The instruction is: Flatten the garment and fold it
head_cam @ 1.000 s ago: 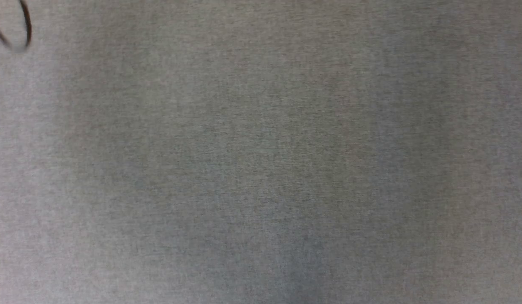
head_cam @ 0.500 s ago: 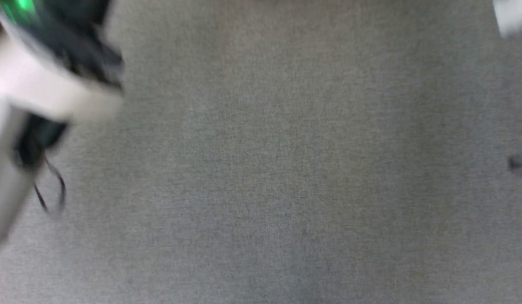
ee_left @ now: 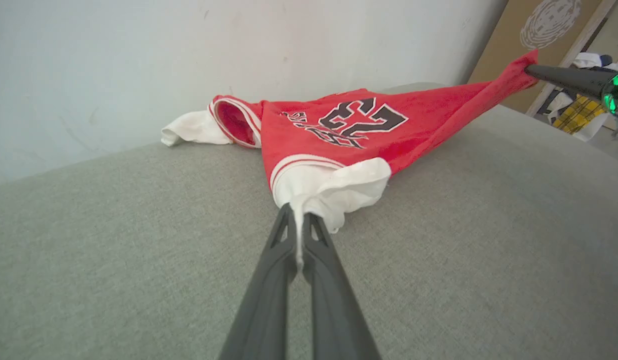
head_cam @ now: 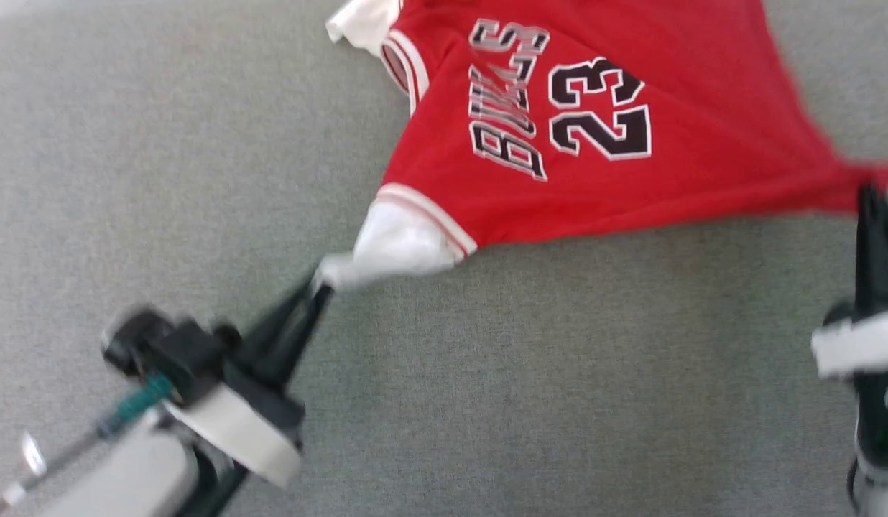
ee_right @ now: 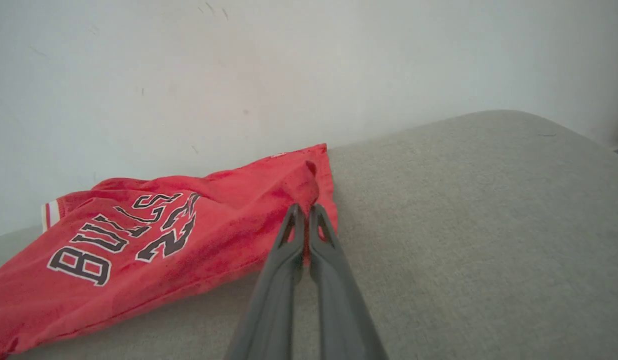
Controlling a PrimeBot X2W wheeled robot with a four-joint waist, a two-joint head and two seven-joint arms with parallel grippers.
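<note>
The garment (head_cam: 580,122), a red jersey T-shirt with white sleeves and black "BULLS 23" lettering, lies stretched across the grey cushioned surface (head_cam: 487,373), print side up. My left gripper (head_cam: 320,286) is shut on the near white sleeve (ee_left: 334,192), pinching the cloth between its fingertips (ee_left: 299,220). My right gripper (head_cam: 869,192) is shut on a red bottom corner of the garment (ee_right: 309,190), pulling it taut. The other white sleeve (ee_left: 189,131) lies bunched by the wall.
A pale wall (ee_left: 189,60) rises right behind the surface's far edge. Past the surface's right end stand a brown board (ee_left: 539,30) and some piled cloth (ee_left: 581,117). Bare grey surface stretches between my two arms.
The head camera has swung up from bare grey surface; the garment and both grippers holding it have come into the picture.
</note>
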